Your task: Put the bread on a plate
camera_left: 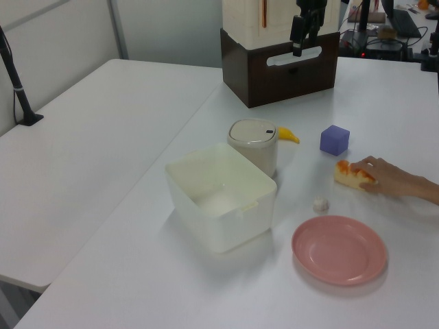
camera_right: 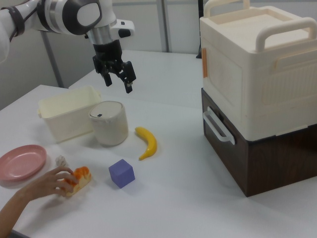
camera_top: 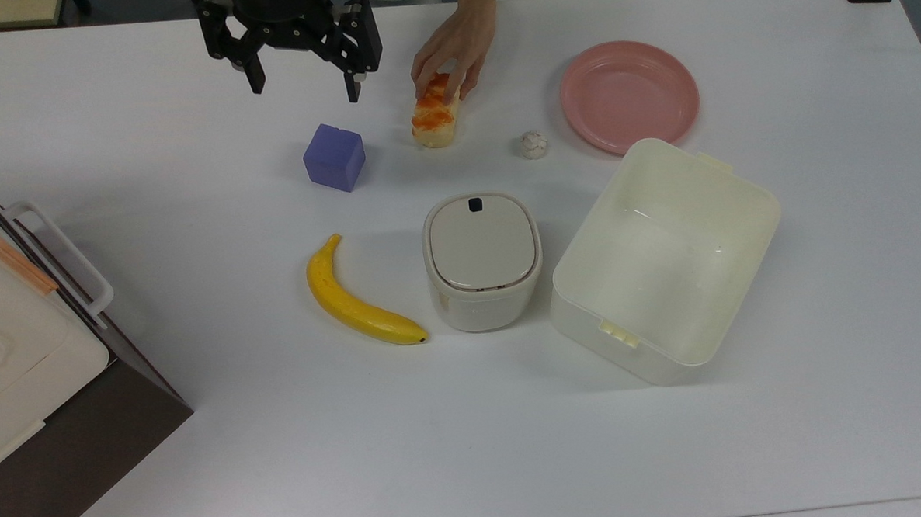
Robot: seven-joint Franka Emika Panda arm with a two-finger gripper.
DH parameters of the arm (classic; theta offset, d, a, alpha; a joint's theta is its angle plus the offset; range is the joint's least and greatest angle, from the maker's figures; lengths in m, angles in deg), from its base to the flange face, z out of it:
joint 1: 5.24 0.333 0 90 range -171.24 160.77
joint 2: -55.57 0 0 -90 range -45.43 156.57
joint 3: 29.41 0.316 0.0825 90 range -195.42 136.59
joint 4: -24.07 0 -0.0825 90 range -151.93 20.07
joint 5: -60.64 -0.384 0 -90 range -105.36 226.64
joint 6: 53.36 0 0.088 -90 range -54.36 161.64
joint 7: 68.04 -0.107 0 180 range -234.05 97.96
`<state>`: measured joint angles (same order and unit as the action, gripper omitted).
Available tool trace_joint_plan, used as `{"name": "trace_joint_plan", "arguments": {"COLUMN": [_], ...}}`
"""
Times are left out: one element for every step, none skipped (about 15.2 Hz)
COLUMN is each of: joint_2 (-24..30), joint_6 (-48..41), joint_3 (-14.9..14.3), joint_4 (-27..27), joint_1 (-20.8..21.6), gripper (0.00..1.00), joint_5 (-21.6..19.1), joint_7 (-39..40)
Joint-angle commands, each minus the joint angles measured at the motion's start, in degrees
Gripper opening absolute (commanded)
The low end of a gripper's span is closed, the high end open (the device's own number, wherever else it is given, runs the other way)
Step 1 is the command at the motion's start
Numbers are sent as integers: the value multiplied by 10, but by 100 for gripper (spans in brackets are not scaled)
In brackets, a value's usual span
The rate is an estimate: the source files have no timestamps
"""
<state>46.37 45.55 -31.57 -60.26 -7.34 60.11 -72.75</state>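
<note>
1. Nearest the top view's bottom edge, at its left corner, there's the brown cabinet with a cream handled box stacked on top; no readable lettering on either.
2. Next up, a banana, a lidded cream canister and the open cream tub side by side; the canister's lid carries a small dark square, no writing legible.
3. Farther along sits a purple cube, and a little white wrinkly ball between the canister and the pink plate.
4. Here's the bread, lying on the white table just beside the cube, well apart from the plate, and a person's hand is gripping its far end!
5. At the far edge, the gripper hangs above the table with its fingers spread wide, grasping nothing.
</note>
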Motion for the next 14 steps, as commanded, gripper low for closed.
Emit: {"name": "trace_joint_plan", "arguments": {"joint_2": [6, 6, 6, 6, 7, 6, 6, 6, 6, 6, 7, 7, 7, 7], "joint_6": [-1, -2, -2, -2, -3, -2, -2, -2, -2, -2, -3, -4, -6, -6], "joint_3": [-1, -1, -1, 0, 0, 0, 0, 0, 0, 0, 0, 0, 0, 2], "joint_4": [-7, -7, -7, -7, -7, -7, -7, -7, -7, -7, -7, -7, -7, -7], "joint_1": [4, 4, 5, 5, 5, 5, 5, 5, 4, 5, 5, 5, 6, 6], "gripper": [100, 100, 100, 100, 100, 100, 100, 100, 100, 100, 100, 100, 100, 100], "joint_5": [7, 7, 7, 7, 7, 7, 7, 7, 6, 5, 4, 2, 1, 1], "joint_7": [11, 11, 11, 10, 10, 11, 11, 11, 15, 17, 14, 12, 11, 9]}}
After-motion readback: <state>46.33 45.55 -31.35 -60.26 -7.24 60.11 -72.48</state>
